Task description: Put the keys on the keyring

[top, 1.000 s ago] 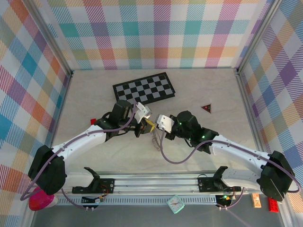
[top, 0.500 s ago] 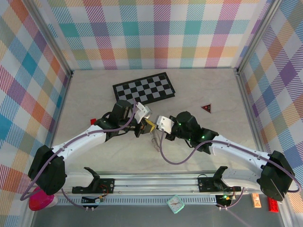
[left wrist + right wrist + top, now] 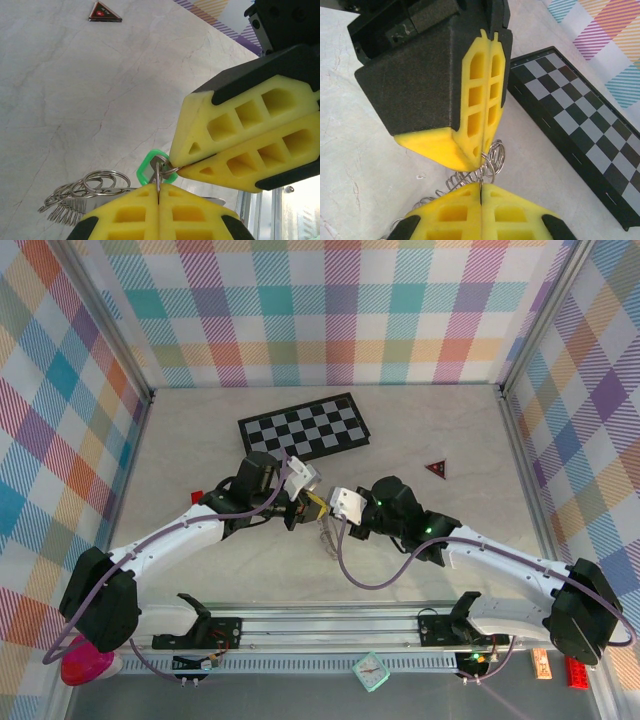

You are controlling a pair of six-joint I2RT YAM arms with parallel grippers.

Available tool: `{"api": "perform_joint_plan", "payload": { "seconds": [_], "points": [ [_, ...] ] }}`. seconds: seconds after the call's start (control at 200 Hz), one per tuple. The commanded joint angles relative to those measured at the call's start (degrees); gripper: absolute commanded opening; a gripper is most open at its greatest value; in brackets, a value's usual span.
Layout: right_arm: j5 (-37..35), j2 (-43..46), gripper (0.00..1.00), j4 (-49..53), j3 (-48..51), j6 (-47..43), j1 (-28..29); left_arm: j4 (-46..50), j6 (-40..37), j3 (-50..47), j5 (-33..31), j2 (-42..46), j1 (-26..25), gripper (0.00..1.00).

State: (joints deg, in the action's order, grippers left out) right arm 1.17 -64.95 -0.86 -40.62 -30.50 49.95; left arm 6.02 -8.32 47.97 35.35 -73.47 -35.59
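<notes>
Both grippers meet tip to tip above the middle of the table. In the left wrist view my left gripper [image 3: 159, 189] is shut on a silver ring of the keyring. My right gripper [image 3: 179, 169] is shut on a wire loop that passes through a key's green head. The keyring [image 3: 92, 186], a bunch of silver rings and small keys, hangs beside and below. In the right wrist view my right gripper [image 3: 481, 186] pinches a ring of the keyring [image 3: 492, 156], just under the shut left gripper [image 3: 483, 159]. From above, the keyring [image 3: 328, 536] dangles beneath the two grippers.
A black-and-white chessboard [image 3: 305, 427] lies behind the grippers, near the back wall. A dark red triangle [image 3: 435, 468] sits to the right and a small red block [image 3: 197, 497] by the left arm. Checked walls close three sides.
The right gripper has edged slightly left toward the left one. Both grips look unchanged.
</notes>
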Motion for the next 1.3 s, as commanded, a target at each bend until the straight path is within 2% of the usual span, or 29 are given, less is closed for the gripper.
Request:
{"api": "perform_joint_plan", "payload": {
  "seconds": [0.0, 0.31, 0.425, 0.575, 0.65, 0.82, 0.955, 1.105, 1.295],
  "points": [
    [3.5, 0.0, 0.0, 1.16, -1.96, -0.07, 0.68, -1.47, 0.9, 2.03, 0.42, 0.25, -0.62, 0.0],
    [8.44, -1.31, 0.0, 0.04, -1.9, 3.52, 0.68, -7.9, 1.99, -0.45, 2.26, 1.45, -0.61, 0.0],
    [10.02, -0.26, 0.14, 0.85, -1.84, 5.11, 0.6, -10.85, 1.48, -2.15, 2.95, 2.17, -0.57, 0.0],
    [11.93, 4.19, 0.36, 2.58, -0.89, 7.84, -0.76, -12.35, -1.48, -3.37, 3.96, 2.75, -0.62, 0.0],
    [13.97, 7.1, 0.41, 4.2, -0.81, 9.64, -2.13, -12.31, -3.89, -3.68, 4.58, 3.35, -0.54, 0.0],
    [19.51, 13.45, 0.41, 2.65, 1.3, 17.44, -7.74, -11.49, -10.7, -3.93, 7.54, 4.91, -0.62, 0.0],
    [21.48, 15.15, 0.36, -1.6, 4.02, 23.89, -11.75, -12.38, -17.1, -5.15, 11.11, 6.33, -0.58, 0.0],
    [23.18, 14.23, 0.3, -4.36, 6.4, 24.17, -12.05, -17.43, -19.17, -8.33, 12.0, 7.85, -0.56, 0.0],
    [27.48, 10.55, 0.25, -5.89, 5.86, 22.79, -12.02, -18.27, -20.6, -9.36, 12.47, 8.3, -0.61, 0.0]
  ]
}}
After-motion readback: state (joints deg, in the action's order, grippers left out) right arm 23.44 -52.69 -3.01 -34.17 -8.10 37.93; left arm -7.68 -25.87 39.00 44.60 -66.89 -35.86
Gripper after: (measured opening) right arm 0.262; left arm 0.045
